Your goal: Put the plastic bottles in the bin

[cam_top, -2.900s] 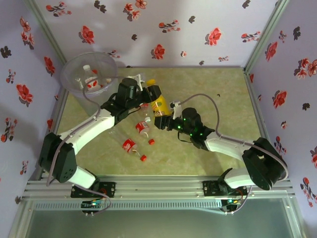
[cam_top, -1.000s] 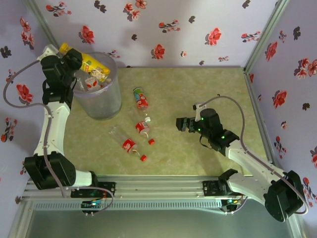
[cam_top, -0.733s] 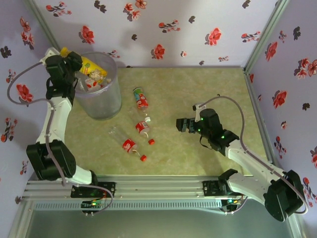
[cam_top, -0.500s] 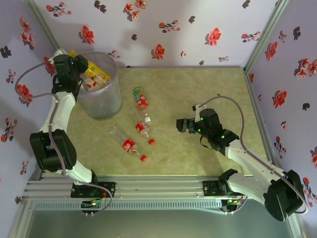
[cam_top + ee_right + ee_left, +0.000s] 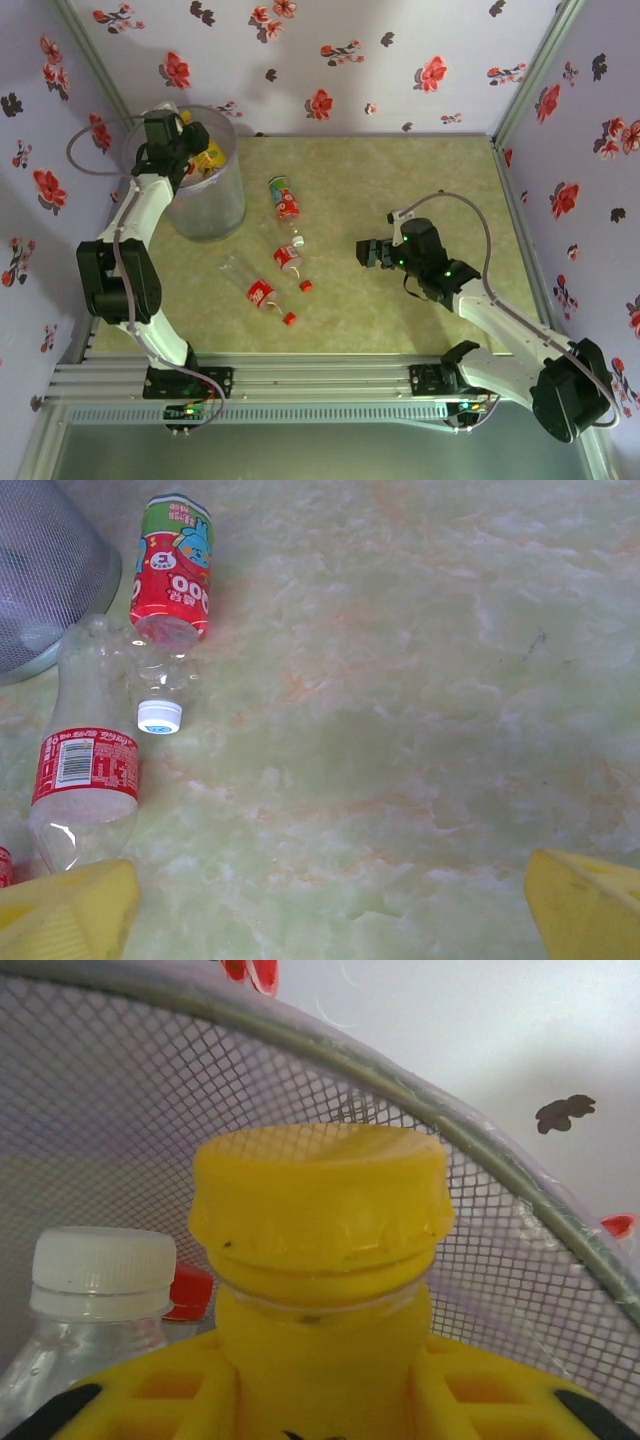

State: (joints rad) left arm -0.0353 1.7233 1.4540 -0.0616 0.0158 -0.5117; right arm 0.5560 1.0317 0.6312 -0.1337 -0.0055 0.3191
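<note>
My left gripper [image 5: 188, 140] is over the mouth of the bin [image 5: 225, 205], shut on the yellow bottle [image 5: 207, 156]. In the left wrist view its yellow cap [image 5: 320, 1210] stands between my fingers [image 5: 150, 1400], inside the bin's mesh wall [image 5: 120, 1110]. A white-capped clear bottle [image 5: 95, 1290] lies in the bin beside it. On the table lie a bottle with a red and green label [image 5: 285, 200], a clear bottle [image 5: 289, 256] and another with a red cap [image 5: 257, 292]. My right gripper [image 5: 365, 252] hovers open to their right, holding nothing.
The right wrist view has the green-labelled bottle [image 5: 172, 565], a red-labelled clear bottle [image 5: 85, 780] and the bin's foot [image 5: 45, 570] at the left. Bare table [image 5: 420, 700] spreads between my right fingers. Flowered walls close in the table.
My left arm carried the yellow bottle from the table's middle over to the bin, then swung it from the left rim rightward over the mouth. The right arm has stayed still for the last second.
</note>
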